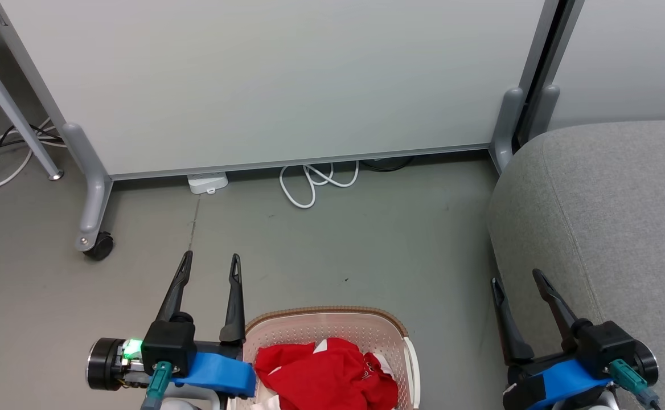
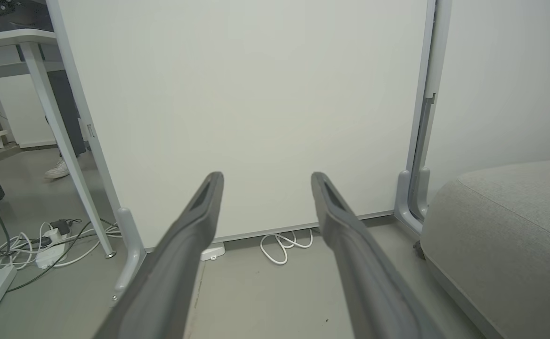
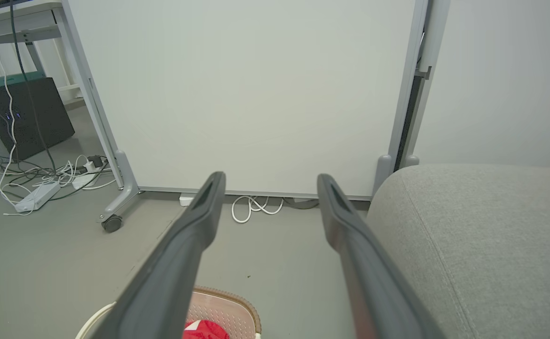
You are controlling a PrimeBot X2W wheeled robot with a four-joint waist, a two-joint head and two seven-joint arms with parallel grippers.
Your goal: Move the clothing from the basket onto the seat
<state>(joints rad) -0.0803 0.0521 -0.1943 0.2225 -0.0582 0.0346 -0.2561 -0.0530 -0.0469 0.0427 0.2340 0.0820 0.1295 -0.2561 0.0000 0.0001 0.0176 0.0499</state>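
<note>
From the head view, the white partition panel (image 1: 281, 80) stood across the far side of the floor, and the basket (image 1: 321, 312) sat on the floor well in front of it, at the bottom edge of the picture. The clothing (image 1: 321, 370) lay bunched inside the basket, bright red with a little white trim showing. The left gripper (image 1: 211, 256) hung just to the left of the basket, its fingers spread and empty, pointing toward the panel. The right gripper (image 1: 515, 277) was likewise spread and held nothing, set against the near edge of the seat (image 1: 606, 216), which reached from the panel's right end toward the robot. A white cable (image 1: 315, 182) lay looped at the panel's foot. In the left wrist view, the left gripper (image 2: 266, 176) pointed at the panel (image 2: 256, 94) with its fingers wide apart, the seat (image 2: 515, 226) to the panel's right. In the right wrist view, the right gripper (image 3: 270, 175) also stood wide and empty before the panel (image 3: 256, 84); the basket (image 3: 230, 301) with the clothing (image 3: 204, 330) showed low down, and the seat (image 3: 482, 235) lay to the right.
</note>
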